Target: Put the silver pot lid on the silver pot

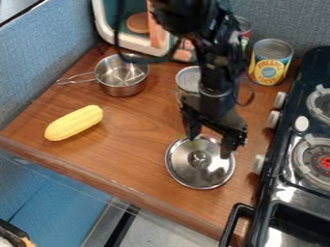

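Camera view: nearest the lens of the things that matter, the silver pot lid [199, 177] lies flat on the counter [136, 137], its knob [199, 159] at the middle. Just beyond the knob hangs the hand [209, 145], fingers spread wide apart over the lid's far part, with nothing seen between them. The knob lies from that gap toward the camera and a little to the view's left, so I judge the next move is a small shift that way, then down to grip. Farther back, well apart toward the upper left, sits the silver pot [122, 77], upright and open-topped, its handle [76, 78] pointing left, away from the hand.
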Robot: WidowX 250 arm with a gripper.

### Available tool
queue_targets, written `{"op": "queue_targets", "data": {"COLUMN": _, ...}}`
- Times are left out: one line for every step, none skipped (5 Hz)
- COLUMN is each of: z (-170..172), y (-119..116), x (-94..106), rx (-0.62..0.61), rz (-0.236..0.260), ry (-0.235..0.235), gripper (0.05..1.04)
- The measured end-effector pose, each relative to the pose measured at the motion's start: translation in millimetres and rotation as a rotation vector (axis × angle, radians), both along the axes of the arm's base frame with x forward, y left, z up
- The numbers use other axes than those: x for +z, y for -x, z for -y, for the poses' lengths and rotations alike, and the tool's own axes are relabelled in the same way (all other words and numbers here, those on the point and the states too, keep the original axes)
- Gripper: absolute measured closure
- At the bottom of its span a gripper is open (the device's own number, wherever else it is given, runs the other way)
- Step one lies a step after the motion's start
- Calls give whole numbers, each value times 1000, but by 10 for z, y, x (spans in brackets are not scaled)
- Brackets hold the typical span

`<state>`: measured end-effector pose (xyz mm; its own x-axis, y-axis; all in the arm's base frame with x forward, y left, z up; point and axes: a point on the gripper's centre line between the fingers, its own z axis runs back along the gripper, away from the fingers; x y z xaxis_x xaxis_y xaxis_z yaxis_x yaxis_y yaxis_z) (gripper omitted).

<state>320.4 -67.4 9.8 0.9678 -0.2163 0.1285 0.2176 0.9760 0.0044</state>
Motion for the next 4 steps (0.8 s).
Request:
{"op": "queue_targets", "data": {"z": -31, "y": 51, "x": -147, "rx": -5, "rz": -54, "ry": -31, "gripper": 83}}
{"op": "queue_targets", "data": {"z": -45, "y": 60, "x": -163, "rx": -20, "rz": -71, "ry": -40, "gripper": 83}}
{"op": "queue_targets", "data": {"z": -99, "y": 95, "x": -176, "rx": -8, "rz": -85, "ry": -44, "gripper": 83}}
{"op": "queue_targets", "data": {"z": -125, "y": 112, "x": -175, "rx": -7, "rz": -97, "ry": -39, "gripper": 157}}
